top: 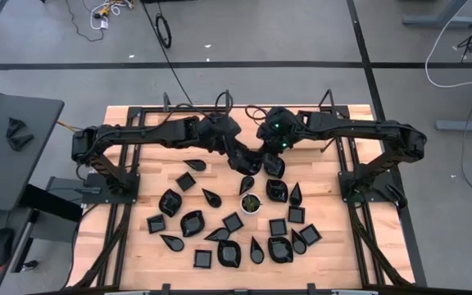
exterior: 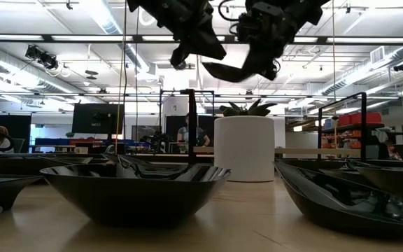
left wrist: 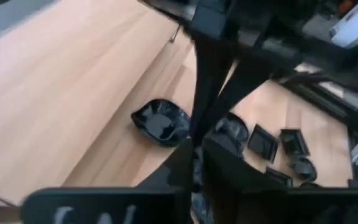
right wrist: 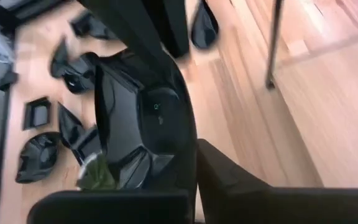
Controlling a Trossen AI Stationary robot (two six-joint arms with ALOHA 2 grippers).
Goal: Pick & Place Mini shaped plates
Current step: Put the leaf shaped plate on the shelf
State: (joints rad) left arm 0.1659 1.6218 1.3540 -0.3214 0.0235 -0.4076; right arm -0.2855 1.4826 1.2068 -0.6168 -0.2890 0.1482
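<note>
Wooden butcher-block table (top: pixel 138 123) on a grey floor, seen from above; I list contents left to right.

Left arm: reaches in from the table's left side, left gripper (top: pixel 244 161) raised over the middle, just beside the held dish. From the left wrist I see its fingers (left wrist: pixel 225 155) standing slightly apart with nothing between them.

Mini shaped plates (top: pixel 192 222): glossy black dishes, square, teardrop and leaf-shaped, scattered over the near half of the table, mostly apart from one another. The high view alone gives their spread; the low view shows only the nearest rims, large and dark, which block most of the tabletop behind them.

White cup (top: pixel 251 203): round, green inside, standing among the plates near the middle. The low view shows it as a white cylinder with green leaves on top.

Held plate (exterior: pixel 231 70): one black dish, lifted clear of the table, tilted. The low view shows it hanging in the air; the right wrist view shows its glossy hollow close up.

Right gripper (top: pixel 270 161): over the middle, pinched onto that plate's rim.

Beyond the table: I see an office room with ceiling lights, shelving, and a person seated far back.
</note>
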